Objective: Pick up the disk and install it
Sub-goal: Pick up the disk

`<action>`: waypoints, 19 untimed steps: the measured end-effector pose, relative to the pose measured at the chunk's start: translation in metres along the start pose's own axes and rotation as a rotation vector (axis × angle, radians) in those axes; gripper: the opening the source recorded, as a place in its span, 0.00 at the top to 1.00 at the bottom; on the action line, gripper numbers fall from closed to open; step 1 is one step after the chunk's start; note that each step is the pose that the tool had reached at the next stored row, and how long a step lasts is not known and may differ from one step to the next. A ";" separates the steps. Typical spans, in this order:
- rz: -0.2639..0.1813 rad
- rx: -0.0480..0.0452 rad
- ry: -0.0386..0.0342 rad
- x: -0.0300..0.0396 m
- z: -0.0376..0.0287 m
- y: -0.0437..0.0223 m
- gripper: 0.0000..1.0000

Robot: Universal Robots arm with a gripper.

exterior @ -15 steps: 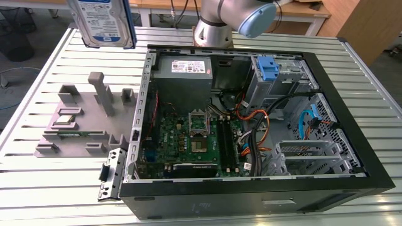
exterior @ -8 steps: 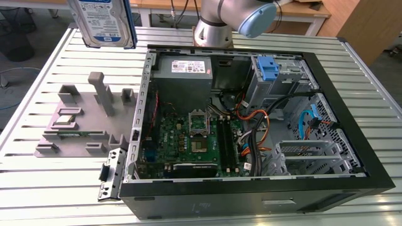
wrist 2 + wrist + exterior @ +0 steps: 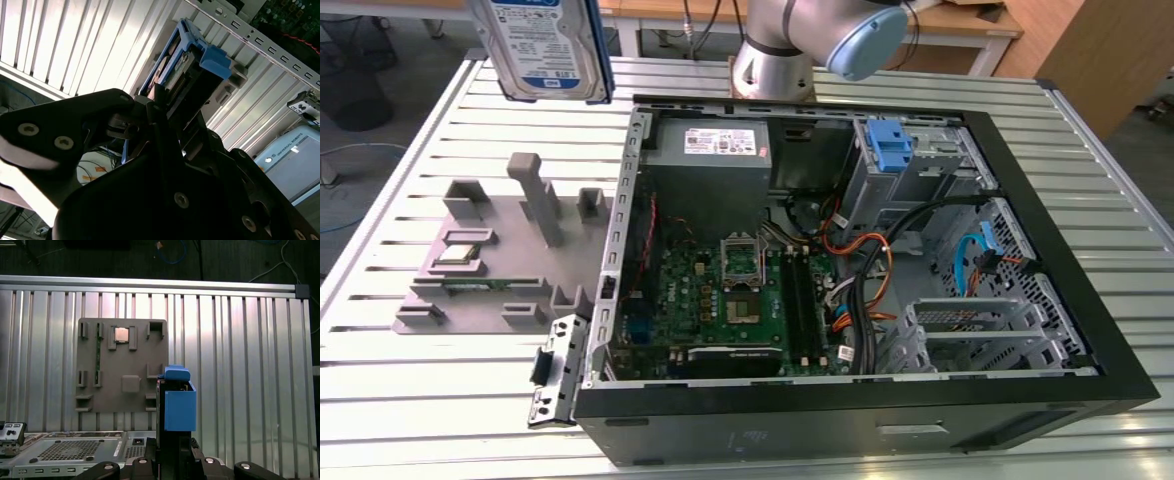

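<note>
The disk (image 3: 540, 50) hangs in the upper left of the exterior view, well above the counter (image 3: 440, 400) and apart from the open computer case (image 3: 854, 425). In the second wrist view the gripper (image 3: 162, 107) is clamped on the disk's blue-bracketed edge. The hold looks narrow and edge-on, so the disk could twist or slip, or snag on the case wall or the loose cables (image 3: 881, 250). Its top is cut off by the frame, and the gripper's black body largely hides the contact.
</note>
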State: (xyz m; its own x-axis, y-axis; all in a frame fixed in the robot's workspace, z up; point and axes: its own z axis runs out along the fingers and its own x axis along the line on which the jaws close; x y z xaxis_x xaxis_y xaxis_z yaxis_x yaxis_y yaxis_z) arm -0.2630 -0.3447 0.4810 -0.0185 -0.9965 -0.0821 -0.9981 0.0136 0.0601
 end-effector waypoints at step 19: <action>0.000 -0.0001 -0.0033 -0.0002 -0.0003 -0.0070 0.65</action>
State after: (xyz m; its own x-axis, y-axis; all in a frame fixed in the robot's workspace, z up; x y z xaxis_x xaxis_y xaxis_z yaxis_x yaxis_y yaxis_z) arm -0.2561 -0.3446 0.4808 -0.0186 -0.9962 -0.0854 -0.9981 0.0135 0.0601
